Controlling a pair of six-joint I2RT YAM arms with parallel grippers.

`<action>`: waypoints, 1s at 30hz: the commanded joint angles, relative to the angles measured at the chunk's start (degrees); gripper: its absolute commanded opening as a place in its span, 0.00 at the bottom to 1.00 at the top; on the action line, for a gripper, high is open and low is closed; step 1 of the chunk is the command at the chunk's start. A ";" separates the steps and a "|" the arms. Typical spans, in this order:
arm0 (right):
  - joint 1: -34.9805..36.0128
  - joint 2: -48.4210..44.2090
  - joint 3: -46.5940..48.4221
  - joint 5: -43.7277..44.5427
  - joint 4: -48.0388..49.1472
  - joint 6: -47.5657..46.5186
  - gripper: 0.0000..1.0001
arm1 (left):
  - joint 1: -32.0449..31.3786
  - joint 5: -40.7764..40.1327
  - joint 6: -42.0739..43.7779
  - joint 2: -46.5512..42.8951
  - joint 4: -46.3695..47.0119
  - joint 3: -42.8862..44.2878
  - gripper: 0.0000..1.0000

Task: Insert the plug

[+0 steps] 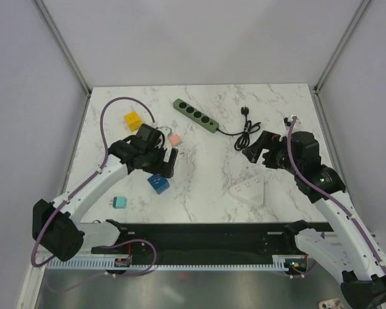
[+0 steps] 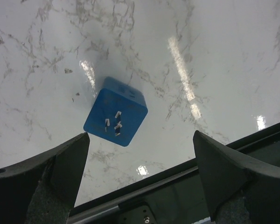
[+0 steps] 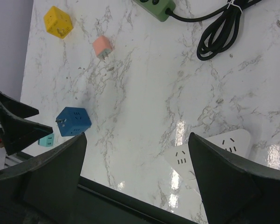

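Your left gripper (image 2: 141, 135) is released, its jaws spread wide with nothing between them, and it hangs over the blue cube plug (image 2: 115, 111), which lies tipped on the marble table (image 1: 206, 167) with its metal prongs facing up toward the wrist camera. Your right gripper (image 3: 135, 138) is just as wide and just as empty, poised above the white socket block (image 1: 248, 191) at the near right of the table. The green power strip (image 1: 195, 115) lies well apart at the far side, its black cable (image 1: 244, 132) coiled beside it. A pink plug (image 1: 175, 139), a yellow cube (image 1: 132, 120) and a small teal plug (image 1: 120, 202) are scattered around the left arm, none of them touched. I judge you are at the very start, in the approach to the pick: nothing is grasped and nothing is seated. The blue cube looks like the plug you mean to take, though which socket it is meant for I cannot tell from these views. The cube sits ahead of the fingertips and to the left of the jaw line, not between them, so the next move calls for bringing the left wrist forward and across until the fingers straddle two flat faces, then coming down and closing without pinching the prongs. Mind how the cube is turned, since you need the prongs pointing out of the grip for the insertion
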 commanded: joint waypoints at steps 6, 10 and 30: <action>0.27 -2.94 -2.46 2.12 3.97 3.40 0.98 | 0.07 -6.81 3.31 8.51 -3.51 2.15 1.00; 0.27 -2.59 -2.02 1.33 4.06 2.96 0.98 | -0.02 -7.96 3.14 11.69 -3.60 1.63 1.00; 0.27 -3.21 -2.20 -0.34 5.64 2.61 0.98 | -2.13 -6.91 2.96 22.06 -2.72 1.36 0.86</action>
